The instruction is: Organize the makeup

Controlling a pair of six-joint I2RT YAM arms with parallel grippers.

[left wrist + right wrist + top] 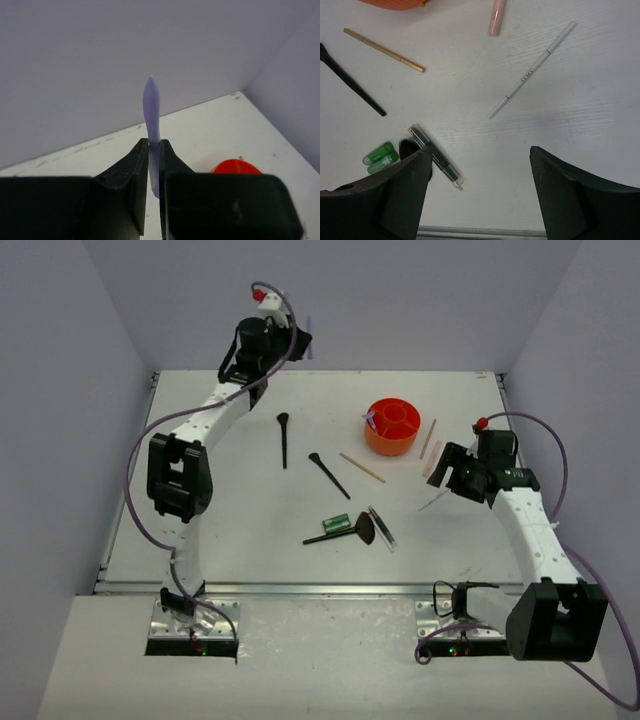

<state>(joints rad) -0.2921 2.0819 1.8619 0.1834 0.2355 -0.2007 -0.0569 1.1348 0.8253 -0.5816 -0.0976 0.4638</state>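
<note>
My left gripper (298,341) is raised at the back wall and is shut on a lilac tool (151,102), which stands up from between its fingers (154,142). My right gripper (447,472) hangs open over the right part of the table, with nothing between its fingers (480,150). Below it lie a white slim pencil (532,70), a pink stick (497,17), a tan stick (384,50), a clear-capped dark stick (435,159) and two small green tubes (380,155). Two black brushes (284,438) (328,474) and a fan-headed brush (347,532) lie mid-table.
The round orange compartmented cup (392,426) stands at the back right of the table, with something lilac in it. Another thin tan stick (428,438) lies just right of it. Grey walls close in the back and both sides. A metal strip (480,231) runs along the near edge.
</note>
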